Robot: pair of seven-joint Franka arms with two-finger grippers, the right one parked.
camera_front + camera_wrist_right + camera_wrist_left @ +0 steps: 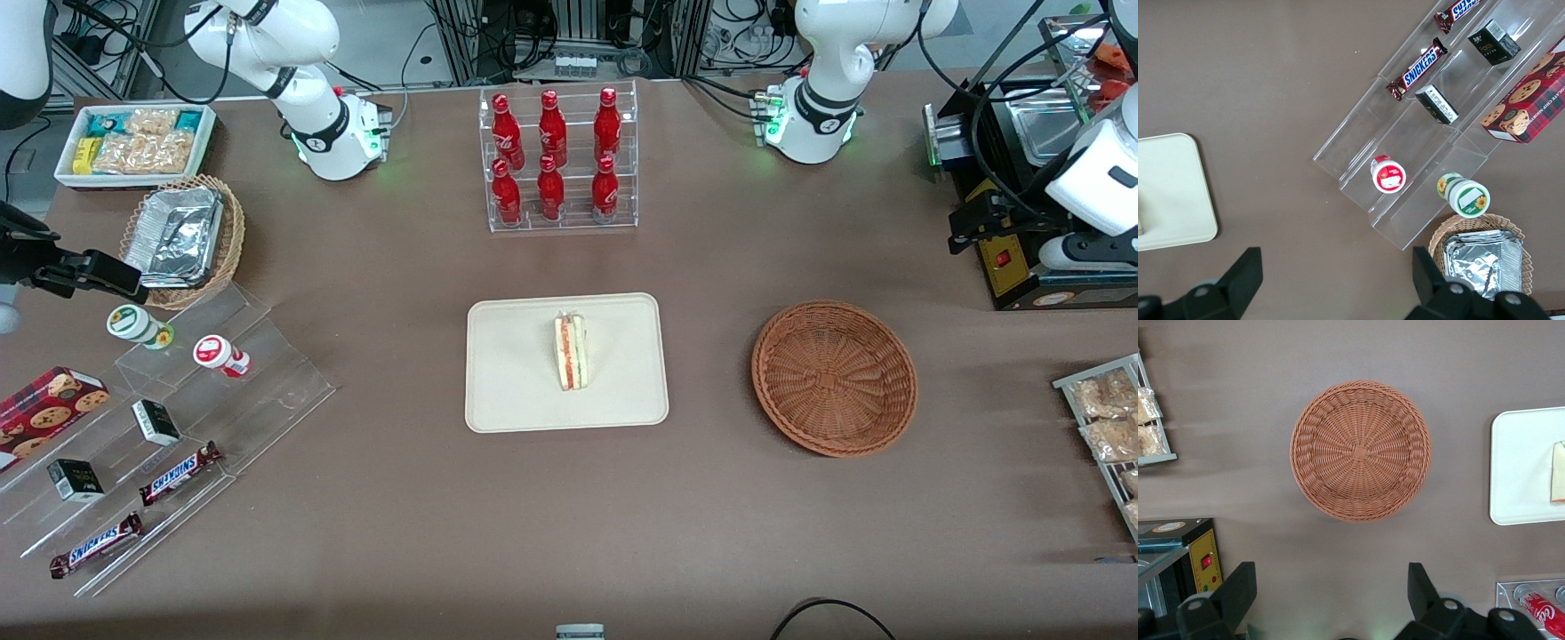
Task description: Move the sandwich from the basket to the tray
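The sandwich (571, 351), a white wedge with red and green filling, stands on its edge in the middle of the cream tray (507, 373) at the table's centre. The round reddish-brown wicker basket (834, 378) sits beside the tray toward the working arm's end, with nothing in it. My left gripper (965, 227) hangs high above the table, farther from the front camera than the basket and near the black machine, open and holding nothing. The left wrist view looks down on the basket (1360, 451), the tray's rim (1521, 467), part of the sandwich (1558, 472) and the spread gripper (1331, 587).
A clear rack of red bottles (556, 160) stands farther from the camera than the tray. A black machine (1005, 249) and a rack of snack packets (1107, 418) sit at the working arm's end. Acrylic steps with snacks (178, 418) and a tan basket of foil trays (182, 240) lie toward the parked arm's end.
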